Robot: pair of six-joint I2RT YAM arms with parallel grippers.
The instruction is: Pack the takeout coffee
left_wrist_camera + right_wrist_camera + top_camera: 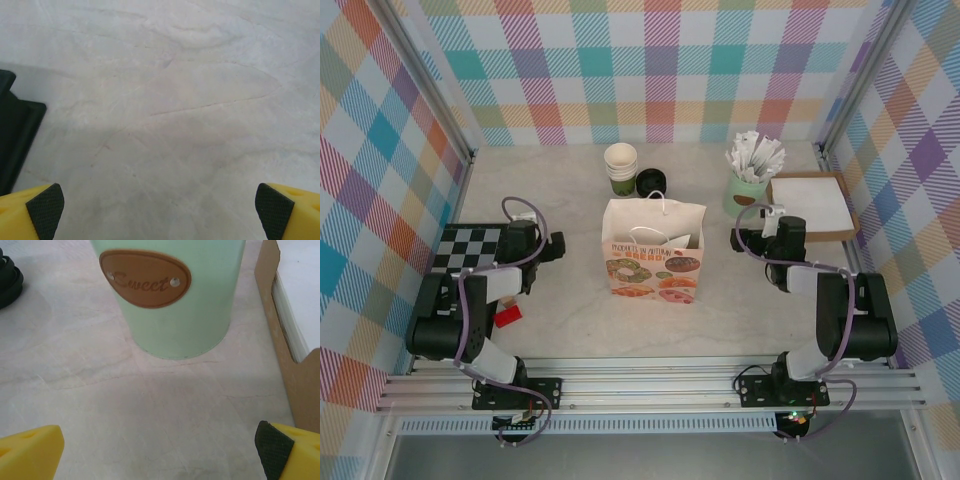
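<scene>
Here, the stack of lids is round and black.

oval label [145, 278] on mint mug [200, 320] reads "sweet".

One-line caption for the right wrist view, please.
Open right gripper hovers over the pale tabletop, facing a mint-green mug labelled Sweet, with a cardboard tray to its right.

The stack of black lids stands on the desk [560, 320] just behind the white paper bag [654, 250], near its rear edge. From above its round black top faces up; there is no cup under it.
</scene>
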